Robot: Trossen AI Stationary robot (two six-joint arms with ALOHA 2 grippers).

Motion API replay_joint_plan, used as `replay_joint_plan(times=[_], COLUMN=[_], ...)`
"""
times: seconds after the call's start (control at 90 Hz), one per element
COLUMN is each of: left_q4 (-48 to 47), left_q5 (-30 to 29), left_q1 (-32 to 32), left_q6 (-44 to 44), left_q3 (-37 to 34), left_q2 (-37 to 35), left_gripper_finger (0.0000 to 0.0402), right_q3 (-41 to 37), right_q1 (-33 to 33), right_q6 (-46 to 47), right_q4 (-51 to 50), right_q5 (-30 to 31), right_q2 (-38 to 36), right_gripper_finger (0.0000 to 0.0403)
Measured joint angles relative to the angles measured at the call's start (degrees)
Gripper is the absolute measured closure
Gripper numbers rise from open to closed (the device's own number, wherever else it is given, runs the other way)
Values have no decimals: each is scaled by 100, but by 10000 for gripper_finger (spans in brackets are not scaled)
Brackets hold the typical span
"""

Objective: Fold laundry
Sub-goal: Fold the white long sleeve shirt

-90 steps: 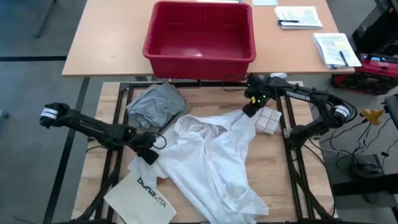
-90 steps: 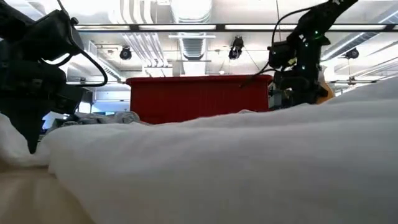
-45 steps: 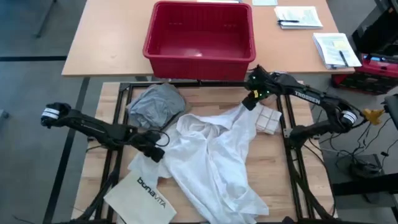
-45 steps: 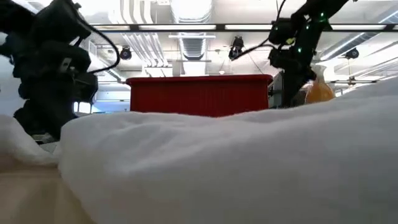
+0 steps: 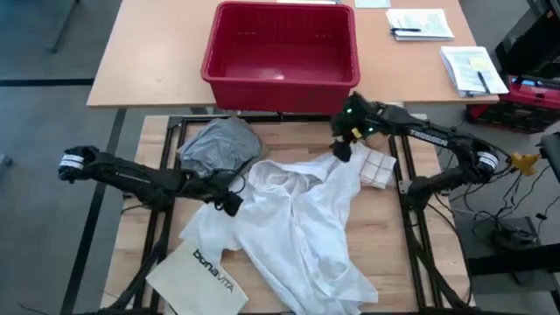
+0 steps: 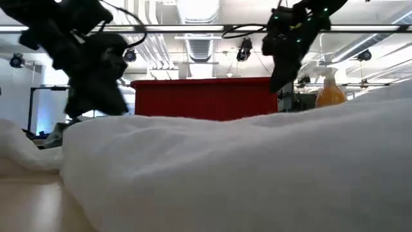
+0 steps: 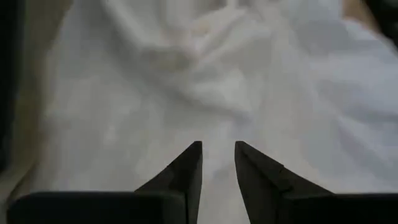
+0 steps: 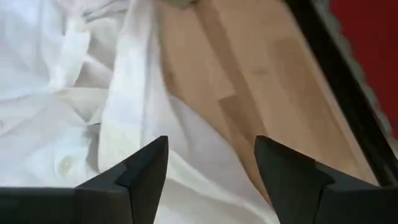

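Since the earlier frames: left gripper (image 5: 229, 203) has slid inward from the shirt's outer edge to sit over the left side of the white shirt (image 5: 297, 223). Right gripper (image 5: 342, 149) has shifted a little toward the table centre, over the shirt's far corner near the red bin (image 5: 280, 45).

Left gripper: fingers narrowly apart in its wrist view, nothing between them, only white cloth beyond. Right gripper: fingers wide apart, hanging over the shirt's buttoned edge (image 8: 67, 163) where it meets bare wood table (image 8: 249, 93); nothing held.

Laundry: white shirt lies crumpled and spread across the table centre. Grey T-shirt (image 5: 219, 147) is bunched at the far left, just beside the shirt. A folded pale piece (image 5: 376, 168) sits at the shirt's right edge, partly tucked against it. The bonavita bag (image 5: 199, 273) lies at the near left, its top under the shirt's edge.

Risks, as judged:
- Left fingers barely parted; a pinch here may catch several layers, so the shirt lifts as a wad, not flat.
- Right gripper close to the cloth's border; closing slightly off could miss the edge or nip only the button band.
- Dragging the shirt could pull the bag or the folded piece along.
- Uneven lift between arms would twist the shirt.
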Motion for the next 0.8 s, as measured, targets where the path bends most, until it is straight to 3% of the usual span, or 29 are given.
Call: replay_joint_plan(times=[0.1,0.289,0.489,0.622,0.8], left_q4=[242,140,-549,-1329,-2129], left_q5=[153,-71,-80,-42,-43], left_q1=[108,110,76,3,-26], left_q6=[521,929,995,1067,1083], left_q3=[239,777,1235,1452,1581], left_q2=[175,277,-58,-469,-1183], left_gripper_finger=[323,328,348,360,374], right_q3=[-4,262,1273,2017,2422], right_q1=[461,1065,1242,1427,1685], right_q6=[-117,227,825,762,356], right_q4=[579,1591,1380,974,650], right_q5=[-6,46,348,335,332], right_q2=[348,1279,2639,3170,3422], right_gripper_finger=[192,215,224,200,129])
